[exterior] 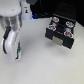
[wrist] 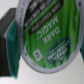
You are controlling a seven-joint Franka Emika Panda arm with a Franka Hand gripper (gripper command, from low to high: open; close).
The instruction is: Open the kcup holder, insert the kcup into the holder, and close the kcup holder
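In the exterior view, the gripper (exterior: 18, 50) hangs over the bench (exterior: 40, 65) at the exterior view's left, well apart from the kcup holder (exterior: 61, 31). In the wrist view, the jaws clench the green-lidded kcup (wrist: 47, 32).

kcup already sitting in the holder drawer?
No, the kcup fills the wrist view between the fingers, away from the kcup holder.

Bright even light, soft shadows, both views blurry.

Pale grey tabletop (exterior: 40, 62); dark backdrop (exterior: 50, 6).
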